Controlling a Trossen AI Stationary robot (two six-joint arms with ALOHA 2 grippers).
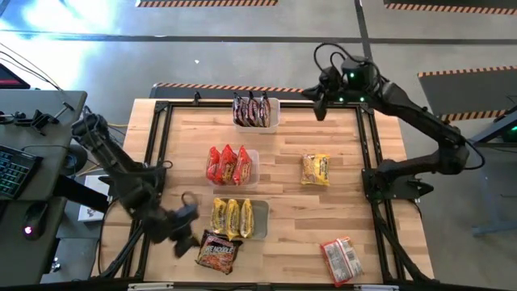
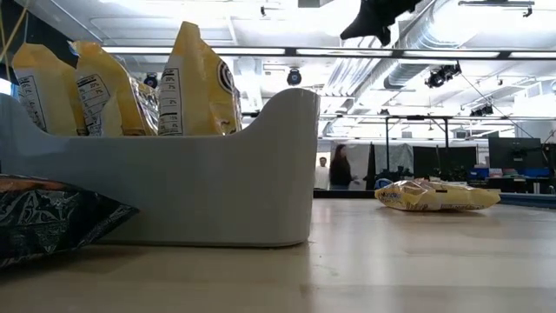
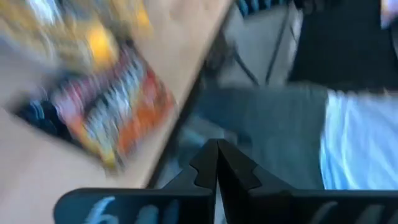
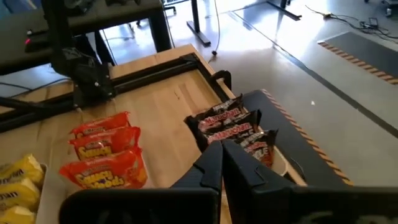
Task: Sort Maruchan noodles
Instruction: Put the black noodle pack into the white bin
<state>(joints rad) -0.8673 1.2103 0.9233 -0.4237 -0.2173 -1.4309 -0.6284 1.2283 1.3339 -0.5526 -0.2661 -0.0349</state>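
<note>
Maruchan noodles point(image 1: 217, 251) in a dark crinkly packet lay on the table point(image 1: 291, 153) just beside our closed, empty left hand point(image 1: 184, 230), and we judged it light, slippery, best pinched at an edge.

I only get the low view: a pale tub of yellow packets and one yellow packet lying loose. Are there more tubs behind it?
Observer: Yes. From above, a second tub holds red packets, and a third tub beyond it holds dark brown packets.
Operator: Any loose packets that I miss?
Observer: A red-and-white packet lies flat near the table's front right corner.
Operator: Is an arm holding anything?
Observer: No. The left tool is shut on nothing, beside a dark packet at the front edge.
</note>
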